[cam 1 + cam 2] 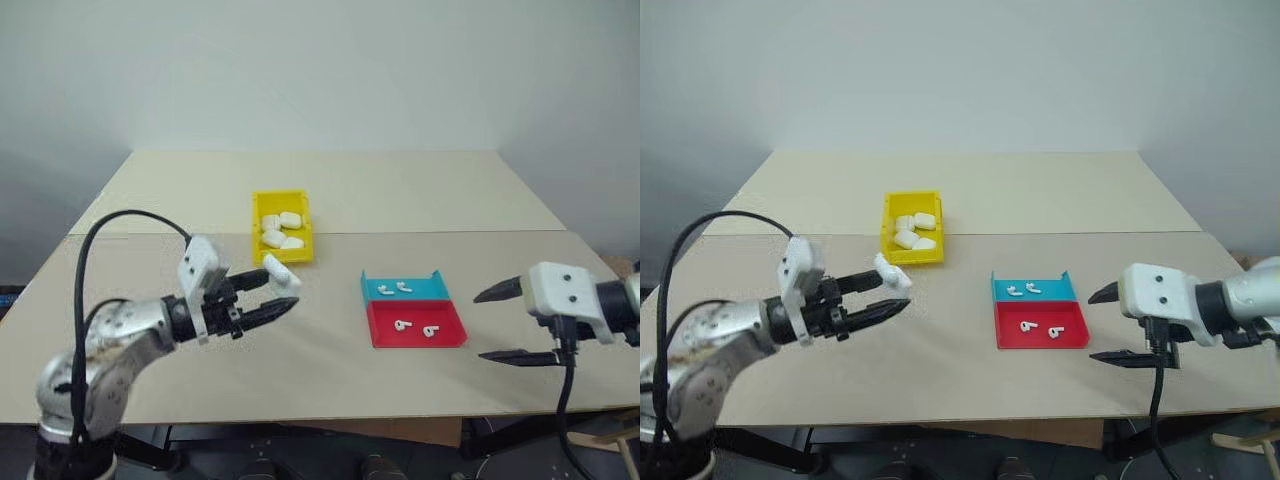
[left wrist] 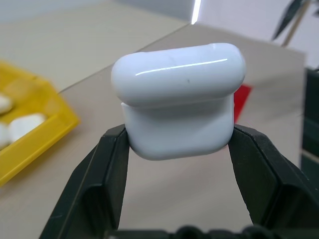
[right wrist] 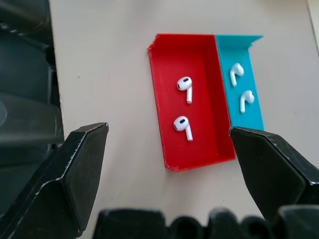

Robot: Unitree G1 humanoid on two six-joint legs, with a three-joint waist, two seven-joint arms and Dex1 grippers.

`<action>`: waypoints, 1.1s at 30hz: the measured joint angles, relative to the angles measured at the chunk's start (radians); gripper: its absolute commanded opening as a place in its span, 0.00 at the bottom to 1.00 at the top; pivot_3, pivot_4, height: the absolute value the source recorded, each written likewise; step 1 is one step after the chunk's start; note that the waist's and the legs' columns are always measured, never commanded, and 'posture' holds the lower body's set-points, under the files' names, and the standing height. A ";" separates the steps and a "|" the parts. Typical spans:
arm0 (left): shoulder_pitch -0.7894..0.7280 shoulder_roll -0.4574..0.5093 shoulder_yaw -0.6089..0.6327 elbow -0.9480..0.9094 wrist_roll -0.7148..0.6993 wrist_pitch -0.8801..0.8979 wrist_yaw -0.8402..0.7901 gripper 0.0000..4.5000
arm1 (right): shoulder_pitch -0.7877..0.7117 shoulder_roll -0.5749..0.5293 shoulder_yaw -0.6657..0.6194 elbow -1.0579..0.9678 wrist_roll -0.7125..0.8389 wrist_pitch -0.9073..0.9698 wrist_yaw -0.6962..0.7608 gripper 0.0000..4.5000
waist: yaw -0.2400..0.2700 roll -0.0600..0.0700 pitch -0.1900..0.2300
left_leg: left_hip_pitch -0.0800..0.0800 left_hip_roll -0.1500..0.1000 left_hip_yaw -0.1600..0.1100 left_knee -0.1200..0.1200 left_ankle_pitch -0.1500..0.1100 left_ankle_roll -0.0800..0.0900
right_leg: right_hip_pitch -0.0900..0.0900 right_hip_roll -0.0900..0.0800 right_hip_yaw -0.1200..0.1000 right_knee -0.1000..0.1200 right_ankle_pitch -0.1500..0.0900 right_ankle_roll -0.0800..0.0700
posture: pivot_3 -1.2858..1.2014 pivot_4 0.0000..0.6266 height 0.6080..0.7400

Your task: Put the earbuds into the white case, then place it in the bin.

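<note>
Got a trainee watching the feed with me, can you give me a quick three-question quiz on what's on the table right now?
1. True or false: the left gripper is shut on a white case whose lid is closed.
2. How many earbuds lie in the red half of the tray, and how many in the blue half?
3. The right gripper is: A) shut on an earbud, B) open above the tray, C) inside the yellow bin.

Key:
1. False.
2. Two in the red, two in the blue.
3. B.
</note>
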 measured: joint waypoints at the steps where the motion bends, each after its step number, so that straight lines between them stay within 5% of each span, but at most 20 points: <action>1: 0.028 -0.044 -0.006 0.010 0.003 -0.068 -0.016 0.62 | -0.044 0.001 0.050 0.007 -0.020 -0.002 0.004 1.00 | 0.002 0.000 0.000 | 0.000 0.000 0.000 0.000 0.000 0.000 | 0.000 0.000 0.000 0.000 0.000 0.000 | 0.52 0.24 1.00; 6: 0.080 -0.137 -0.089 0.129 0.026 -0.304 -0.107 0.62 | -0.258 0.044 0.289 0.045 -0.152 -0.040 0.078 1.00 | 0.006 0.000 0.000 | -0.001 0.000 0.000 0.000 0.000 0.000 | -0.001 0.000 0.000 0.000 0.001 0.003 | 0.52 0.24 1.00; 12: 0.093 -0.133 -0.199 0.227 0.086 -0.462 -0.204 0.62 | -0.418 0.147 0.502 0.166 -0.359 -0.122 0.130 0.75 | 0.004 0.000 0.000 | -0.003 0.000 0.000 0.000 0.000 0.000 | -0.003 0.000 0.000 0.000 0.003 0.006 | 0.52 0.24 1.00; 22: 0.106 -0.201 -0.219 0.377 0.081 -0.804 -0.393 0.62 | -0.543 0.261 0.610 0.303 -0.520 -0.210 0.170 0.75 | 0.002 0.001 0.000 | -0.002 0.000 0.000 0.000 0.000 0.000 | -0.003 0.001 0.000 0.000 0.004 0.006 | 0.52 0.24 1.00; 25: 0.116 -0.190 -0.230 0.406 0.083 -0.866 -0.440 0.62 | -0.570 0.290 0.645 0.345 -0.561 -0.234 0.178 0.62 | 0.002 0.001 0.000 | -0.002 0.000 0.000 0.000 0.000 0.000 | -0.003 0.001 0.000 0.001 0.004 0.006 | 0.52 0.24 1.00; 30: 0.118 -0.174 -0.249 0.412 0.092 -0.900 -0.454 0.62 | -0.594 0.339 0.667 0.398 -0.601 -0.257 0.185 0.62 | 0.003 0.001 0.000 | -0.002 0.000 0.000 0.000 0.000 0.000 | -0.003 0.001 0.000 0.001 0.004 0.006 | 0.52 0.24 1.00; 33: 0.119 -0.161 -0.260 0.412 0.095 -0.908 -0.456 0.62 | -0.602 0.351 0.692 0.424 -0.628 -0.284 0.189 0.50 | 0.003 0.001 0.000 | -0.002 0.000 0.000 0.000 0.000 0.000 | -0.003 0.001 0.000 0.001 0.004 0.006 | 0.52 0.24 1.00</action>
